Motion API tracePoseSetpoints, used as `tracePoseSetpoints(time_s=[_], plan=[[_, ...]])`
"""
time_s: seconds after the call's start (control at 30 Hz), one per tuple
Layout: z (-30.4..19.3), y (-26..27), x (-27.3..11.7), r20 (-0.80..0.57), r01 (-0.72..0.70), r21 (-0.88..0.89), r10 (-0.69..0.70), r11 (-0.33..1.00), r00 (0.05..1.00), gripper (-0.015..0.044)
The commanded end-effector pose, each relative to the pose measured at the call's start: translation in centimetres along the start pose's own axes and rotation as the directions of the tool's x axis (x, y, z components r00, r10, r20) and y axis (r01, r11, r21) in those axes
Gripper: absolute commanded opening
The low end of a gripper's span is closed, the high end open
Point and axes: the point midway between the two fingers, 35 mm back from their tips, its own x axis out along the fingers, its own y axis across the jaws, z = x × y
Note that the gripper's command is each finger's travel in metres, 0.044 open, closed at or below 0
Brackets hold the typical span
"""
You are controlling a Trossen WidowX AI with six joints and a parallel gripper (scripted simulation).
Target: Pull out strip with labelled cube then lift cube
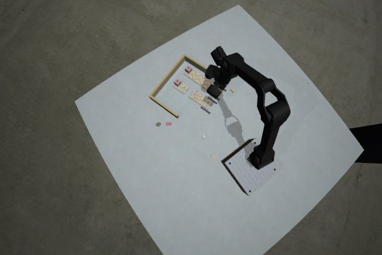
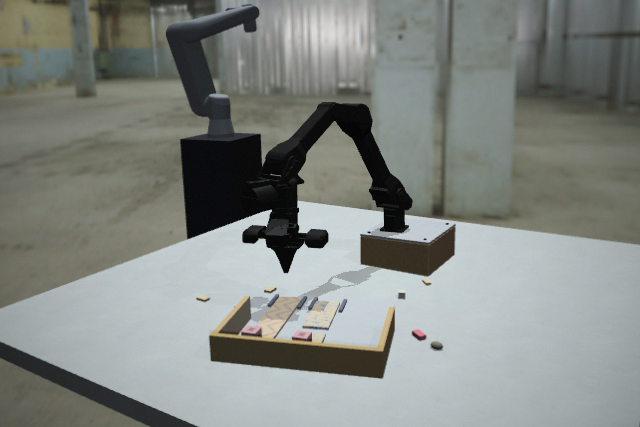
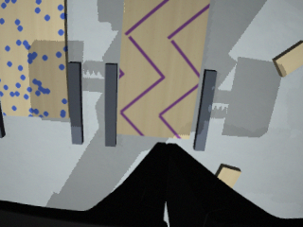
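The zigzag strip (image 1: 196, 76) (image 2: 279, 313) (image 3: 182, 85) looks unbroken. A pink cube (image 1: 188, 68) (image 2: 251, 330) with a dark mark sits at its far end. The dotted strip is in two parts with a gap: a long near piece (image 1: 199, 98) (image 2: 321, 316) (image 3: 28, 61) and a short far piece (image 1: 182, 87) (image 2: 318, 338) that bears another pink cube (image 1: 177, 82) (image 2: 301, 335). My gripper (image 2: 285, 271) (image 3: 165, 151) is shut and empty, pointing down above the table. In the wrist view its tips appear just short of the zigzag strip's near end.
Dark bars (image 3: 111, 104) (image 3: 204, 111) flank the zigzag strip's near end. A low wooden wall (image 1: 166, 76) (image 2: 294, 355) encloses three sides. A red block (image 1: 168, 123) (image 2: 418, 333), a stone (image 1: 158, 124) (image 2: 436, 345), a white cube (image 1: 203, 137) (image 2: 401, 294) and tan chips (image 1: 213, 156) (image 3: 228, 175) lie outside.
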Motion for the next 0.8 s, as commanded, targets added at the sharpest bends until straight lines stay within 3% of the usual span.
tracePoseSetpoints(time_s=[0.0,0.77], plan=[[-0.1,0.0,1.1,-0.01,-0.008,-0.005,0.008,1.0,1.0,0.0],[0.0,0.1,4.9,-0.01,-0.008,-0.005,0.008,1.0,1.0,0.0]])
